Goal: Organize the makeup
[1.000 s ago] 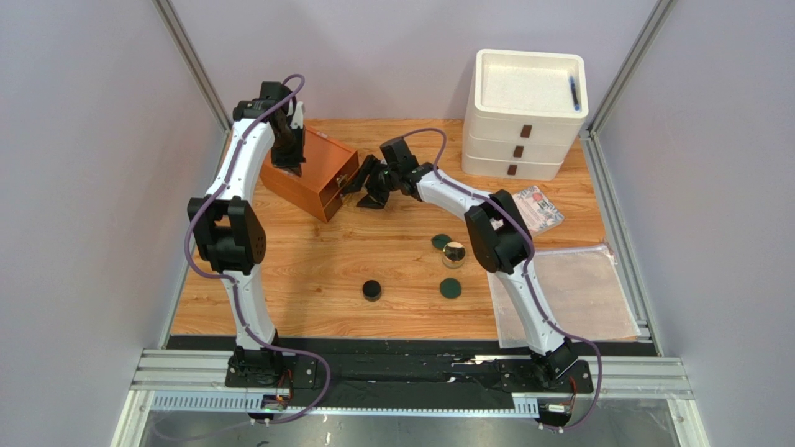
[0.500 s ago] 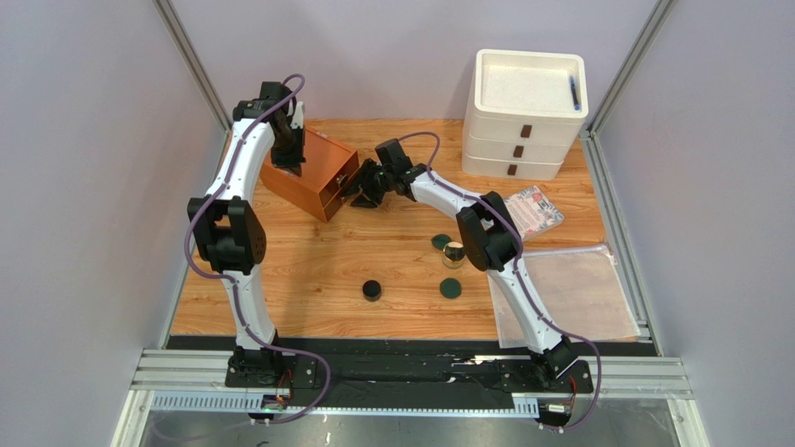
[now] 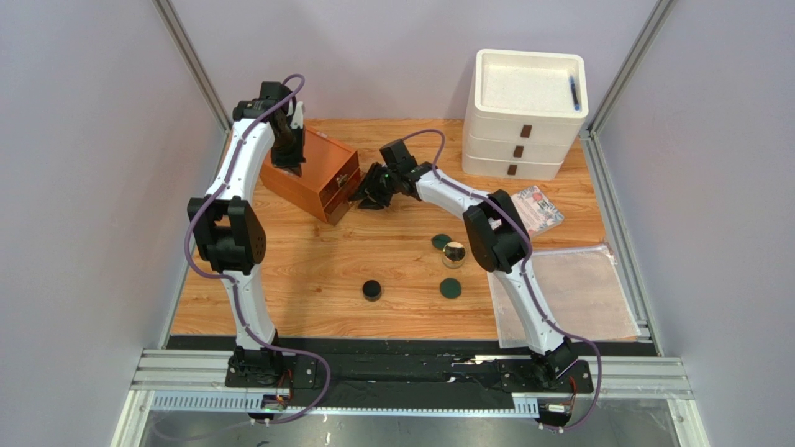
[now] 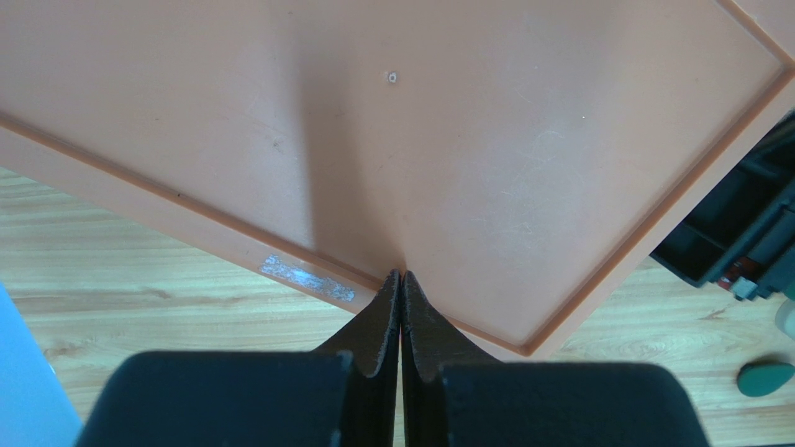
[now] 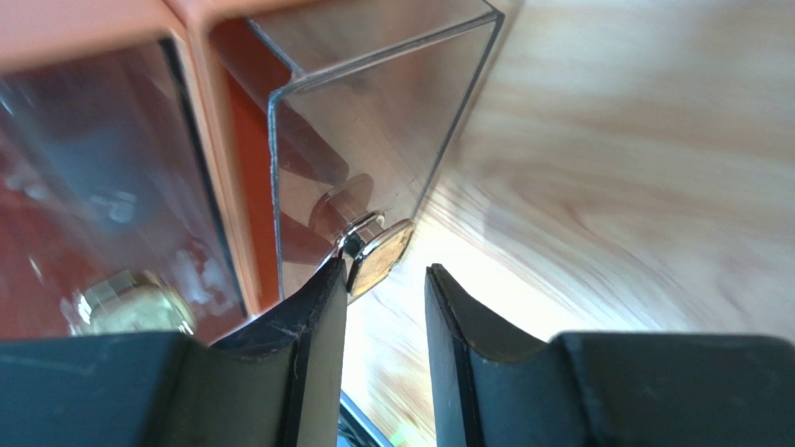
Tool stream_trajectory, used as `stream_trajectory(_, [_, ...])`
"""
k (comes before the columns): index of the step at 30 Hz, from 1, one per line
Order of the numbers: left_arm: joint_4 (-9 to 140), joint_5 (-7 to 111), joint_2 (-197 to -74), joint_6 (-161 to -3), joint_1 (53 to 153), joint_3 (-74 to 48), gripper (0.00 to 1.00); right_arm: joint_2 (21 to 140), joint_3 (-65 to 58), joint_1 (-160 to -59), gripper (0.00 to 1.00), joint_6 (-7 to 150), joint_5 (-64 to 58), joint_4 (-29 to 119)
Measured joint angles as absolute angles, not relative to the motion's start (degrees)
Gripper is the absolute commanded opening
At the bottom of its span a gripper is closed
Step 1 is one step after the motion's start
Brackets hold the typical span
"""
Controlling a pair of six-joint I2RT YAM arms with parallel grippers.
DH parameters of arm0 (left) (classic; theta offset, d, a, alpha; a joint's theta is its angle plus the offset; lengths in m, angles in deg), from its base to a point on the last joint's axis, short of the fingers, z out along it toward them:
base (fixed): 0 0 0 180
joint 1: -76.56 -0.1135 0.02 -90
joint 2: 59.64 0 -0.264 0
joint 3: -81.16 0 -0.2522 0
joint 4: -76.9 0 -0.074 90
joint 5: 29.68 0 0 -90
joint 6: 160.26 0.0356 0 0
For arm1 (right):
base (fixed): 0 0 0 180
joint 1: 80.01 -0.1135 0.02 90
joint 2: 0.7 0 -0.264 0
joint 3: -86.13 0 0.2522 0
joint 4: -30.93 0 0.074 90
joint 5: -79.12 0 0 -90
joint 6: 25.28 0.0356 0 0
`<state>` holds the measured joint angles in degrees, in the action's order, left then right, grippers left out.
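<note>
The left gripper (image 4: pixel 401 276), fingers pressed together, is bearing down on the orange drawer box (image 3: pixel 300 173), probably steadying it. The right gripper (image 5: pixel 383 276), jaws spread a little, is nosing at the clear drawer's (image 5: pixel 373 112) knob (image 5: pixel 375 248). Green discs (image 3: pixel 451 288), gold-rimmed jar (image 3: pixel 454 251) and black pot (image 3: pixel 372 291) are waiting on the table, nearer the arms' bases than the box.

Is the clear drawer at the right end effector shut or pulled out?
Partly out: the right wrist view shows the clear drawer jutting past the orange box, its knob at the open right end effector.
</note>
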<state>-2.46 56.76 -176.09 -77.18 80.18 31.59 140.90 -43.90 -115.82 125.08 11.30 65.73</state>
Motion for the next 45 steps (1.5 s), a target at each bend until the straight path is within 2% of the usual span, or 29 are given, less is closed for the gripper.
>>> stream_trajectory(8, [-2.5, 56.8, -176.1, -77.2, 80.2, 31.6, 0.0, 130.8, -30.1, -114.3, 0.35, 120.3, 9.9, 67.9])
stream_trajectory(13, [-2.5, 56.8, -176.1, -77.2, 80.2, 31.6, 0.0, 126.3, -25.2, -114.0, 0.4, 116.8, 7.8, 70.8])
stream_trajectory(17, [-2.4, 56.7, -176.1, -77.2, 80.2, 31.6, 0.0, 124.8, -24.6, -113.9, 0.55, 113.1, 6.1, 74.2])
stream_trajectory(18, [-2.4, 56.7, -176.1, -77.2, 80.2, 31.6, 0.0, 124.7, -24.8, -113.9, 0.63, 112.1, 5.7, 75.1])
stream_trajectory(20, [-2.4, 56.7, -176.1, -77.2, 80.2, 31.6, 0.0, 124.7, -25.6, -113.9, 0.72, 109.8, 5.0, 76.9])
stream_trajectory(24, [-2.4, 56.5, -176.1, -77.2, 80.2, 31.6, 0.0, 123.7, -27.5, -113.9, 0.82, 105.3, 2.1, 80.7])
stream_trajectory(32, [-2.4, 56.5, -176.1, -77.3, 80.2, 31.6, 0.0, 115.6, -29.4, -113.9, 0.88, 94.9, -7.3, 88.7])
stream_trajectory(38, [-2.2, 56.4, -176.1, -77.4, 80.2, 31.3, 0.0, 107.4, -17.3, -113.9, 0.89, 89.8, -13.1, 92.3])
stream_trajectory(45, [-2.1, 56.3, -176.0, -77.4, 80.2, 31.2, 0.0, 103.8, -6.8, -113.9, 0.9, 88.5, -16.5, 95.6])
